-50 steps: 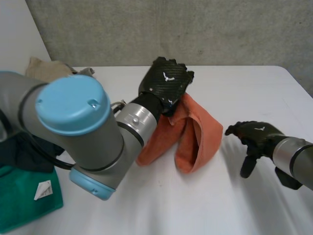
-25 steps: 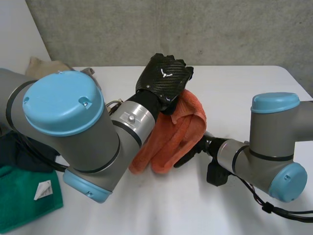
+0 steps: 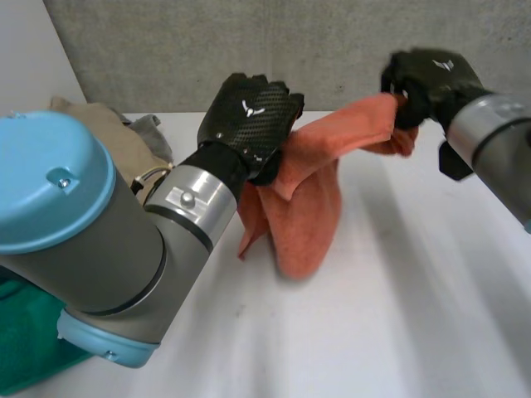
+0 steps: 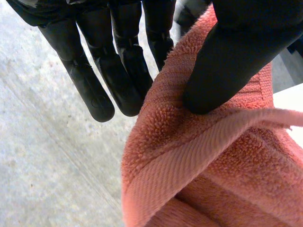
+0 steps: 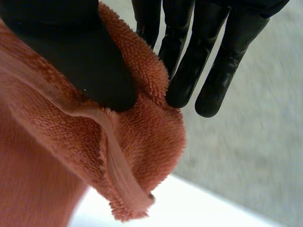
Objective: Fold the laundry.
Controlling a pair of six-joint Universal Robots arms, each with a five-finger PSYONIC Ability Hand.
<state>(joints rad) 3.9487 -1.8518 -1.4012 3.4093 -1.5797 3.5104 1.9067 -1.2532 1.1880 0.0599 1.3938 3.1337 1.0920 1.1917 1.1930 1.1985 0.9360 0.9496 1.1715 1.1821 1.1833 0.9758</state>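
Item, near left corner of the white table (image 3: 373, 332): a dark green cloth (image 3: 21, 348), lying flat and partly covered by the left arm (image 3: 124, 249), whose grey joint and light-blue cap stood over it. Item, middle of the table: a terracotta-orange terry towel (image 3: 307, 207) with a flat woven hem, held up off the surface between both hands. Its upper edge was stretched across from one hand to the other and the rest hung in a loose folded drape. Whether the lowest fold touched the table could not be told. Item, left hand (image 3: 249, 120), black, at the towel's end toward the left edge: in the left wrist view the thumb (image 4: 232, 61) was pressed into the pile just above the hem, clamping the cloth, while the other fingers (image 4: 94, 85) were straight, close together and clear of the towel. Item, right hand (image 3: 427, 75), raised over the far right of the table on the right arm (image 3: 498, 141): in the right wrist view its thumb (image 5: 71, 52) pinned a hemmed corner of the towel, while the remaining fingers (image 5: 199, 61) were straight, side by side, just beyond the cloth. Item, far left corner: a crumpled beige cloth (image 3: 108, 133) with a small grey cloth (image 3: 148, 131) just beside it. Item, beyond the far edge: a rough grey concrete wall (image 3: 166, 50).
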